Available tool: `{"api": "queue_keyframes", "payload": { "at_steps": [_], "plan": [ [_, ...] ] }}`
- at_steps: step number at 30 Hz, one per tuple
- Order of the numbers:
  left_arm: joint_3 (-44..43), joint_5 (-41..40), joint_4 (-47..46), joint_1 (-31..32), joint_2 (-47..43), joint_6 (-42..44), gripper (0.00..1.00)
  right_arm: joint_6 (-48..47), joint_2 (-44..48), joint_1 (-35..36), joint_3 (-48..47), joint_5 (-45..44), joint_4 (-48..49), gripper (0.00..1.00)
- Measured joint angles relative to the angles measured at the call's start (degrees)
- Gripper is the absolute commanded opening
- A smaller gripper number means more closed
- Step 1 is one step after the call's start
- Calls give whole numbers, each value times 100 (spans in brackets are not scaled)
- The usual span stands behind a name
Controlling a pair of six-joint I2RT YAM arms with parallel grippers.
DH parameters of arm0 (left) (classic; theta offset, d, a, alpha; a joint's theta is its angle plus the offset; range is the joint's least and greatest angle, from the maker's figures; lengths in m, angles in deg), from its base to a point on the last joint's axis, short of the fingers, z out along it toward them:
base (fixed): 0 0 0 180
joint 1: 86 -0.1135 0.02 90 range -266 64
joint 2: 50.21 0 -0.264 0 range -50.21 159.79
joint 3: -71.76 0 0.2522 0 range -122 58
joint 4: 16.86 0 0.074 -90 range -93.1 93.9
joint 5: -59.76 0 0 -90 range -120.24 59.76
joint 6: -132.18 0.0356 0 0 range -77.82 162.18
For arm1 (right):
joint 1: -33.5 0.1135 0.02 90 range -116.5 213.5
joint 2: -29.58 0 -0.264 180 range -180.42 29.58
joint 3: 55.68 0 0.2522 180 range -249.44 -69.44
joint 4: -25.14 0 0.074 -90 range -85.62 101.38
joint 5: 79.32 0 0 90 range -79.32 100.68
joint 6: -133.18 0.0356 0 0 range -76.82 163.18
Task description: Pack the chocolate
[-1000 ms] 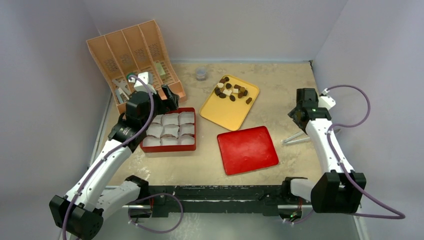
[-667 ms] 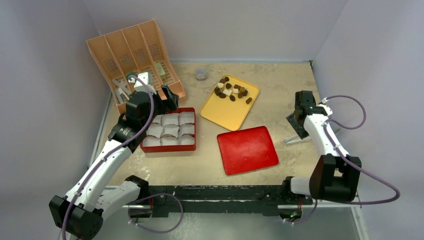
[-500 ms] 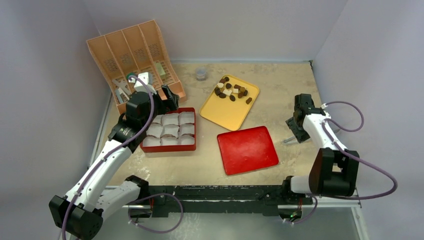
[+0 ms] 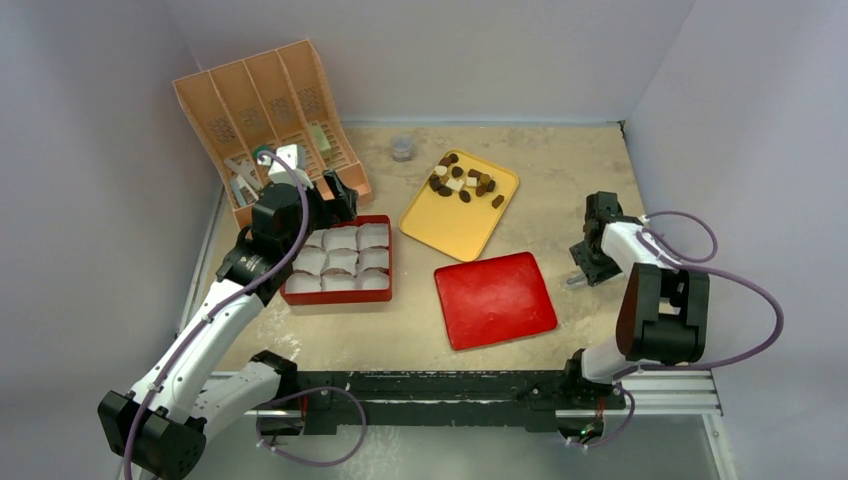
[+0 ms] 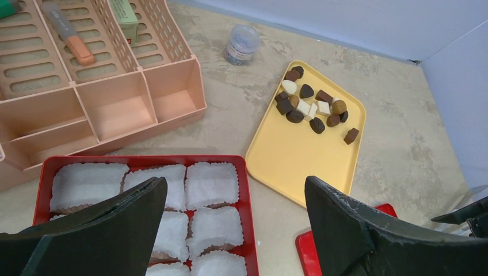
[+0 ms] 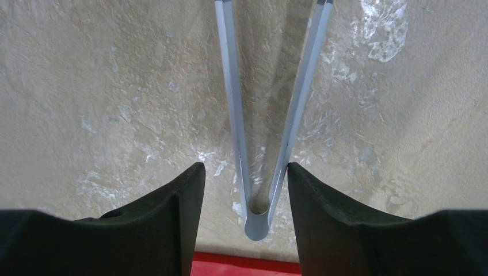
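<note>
**Chocolate on tray; right gripper at tongs**
Top external: dark brown, tan and white chocolate pieces heaped at 12 o'clock end of flat yellow plastic tray. Left wrist: left gripper spread wide, empty, above red compartmented box of white crinkled paper cups. Right wrist: right gripper partly open, straddling bend of grey metal tongs.

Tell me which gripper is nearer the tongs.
Right. The right gripper straddles the joined end of the tongs, jaws open; the left gripper hovers over the red box, well away from them.
</note>
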Motion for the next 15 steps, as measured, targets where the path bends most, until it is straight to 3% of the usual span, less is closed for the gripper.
{"api": "queue_keyframes", "payload": {
  "at_steps": [8,12,15],
  "plan": [
    [0,-11,0,0,2,15,88,-33,-313,0,0,7,229,47],
    [0,-17,0,0,2,17,88,-107,-448,0,-20,39,365,35],
    [0,-33,0,0,2,17,88,-356,-492,2,-50,50,485,33]
  ]
}}
